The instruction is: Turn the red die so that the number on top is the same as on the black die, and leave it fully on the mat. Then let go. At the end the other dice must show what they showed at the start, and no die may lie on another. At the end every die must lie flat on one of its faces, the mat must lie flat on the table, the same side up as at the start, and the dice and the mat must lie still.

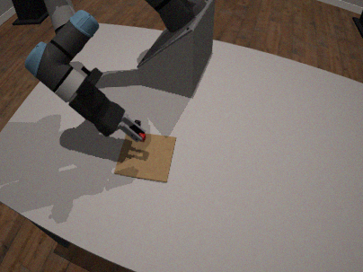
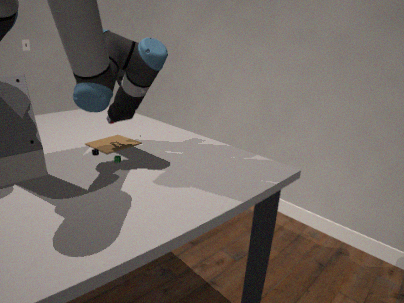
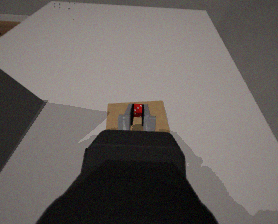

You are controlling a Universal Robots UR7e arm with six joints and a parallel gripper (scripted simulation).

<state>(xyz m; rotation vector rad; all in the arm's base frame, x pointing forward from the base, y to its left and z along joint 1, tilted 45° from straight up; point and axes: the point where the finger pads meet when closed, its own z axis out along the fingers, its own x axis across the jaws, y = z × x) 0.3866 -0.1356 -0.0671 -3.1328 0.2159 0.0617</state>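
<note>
My gripper (image 1: 140, 133) is shut on the red die (image 1: 142, 136) and holds it in the air above the far-left part of the tan mat (image 1: 147, 158), with the arm tilted well off vertical. In the wrist view the red die (image 3: 138, 109) sits between the two grey fingers, with the mat (image 3: 136, 118) behind it. In the exterior view the gripper (image 2: 111, 120) hangs above the mat (image 2: 112, 143). The black die (image 2: 95, 152) and the green die (image 2: 117, 159) lie on the table beside the mat; their top faces are too small to read.
The arm's grey wedge-shaped base (image 1: 180, 57) stands at the back of the white table. The arm's shadow falls over the left of the table and the mat. The table's edge (image 2: 240, 199) drops to a wooden floor.
</note>
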